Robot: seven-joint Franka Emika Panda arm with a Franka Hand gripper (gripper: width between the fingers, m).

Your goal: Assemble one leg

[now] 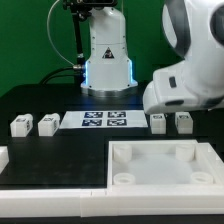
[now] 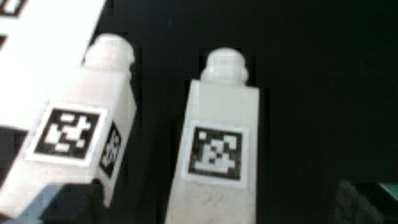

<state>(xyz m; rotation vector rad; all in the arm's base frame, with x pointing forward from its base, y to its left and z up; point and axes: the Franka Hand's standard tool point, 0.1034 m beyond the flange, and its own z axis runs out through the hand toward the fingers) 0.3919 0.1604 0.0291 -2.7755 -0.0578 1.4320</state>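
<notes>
— Where is the leg?
— There are 4 alike, all loose on the black worktop (image 1: 70,150); at the exterior view's right one leg (image 1: 158,122) sits just beside another leg (image 1: 183,122), both below the white arm (image 1: 185,75); at that view's left a third leg (image 1: 47,123) sits near a fourth leg (image 1: 20,126)
— And close up?
— The wrist view shows 2 side by side and apart; one leg (image 2: 222,140) and the other leg (image 2: 80,120) are each a white block with a black-and-white tag (image 2: 217,150) on its face and a round peg (image 2: 224,63) at one end
— The fingers?
— The fingers (image 2: 50,205) are blurred dark shapes at the picture's edge, spread wide and gripping nothing
— Anything around them?
— The marker board (image 1: 92,120) lies flat between the 2 pairs; a large white tray-like piece (image 1: 160,148) with round corner sockets lies nearer the camera; the robot's base (image 1: 108,55) stands behind
</notes>
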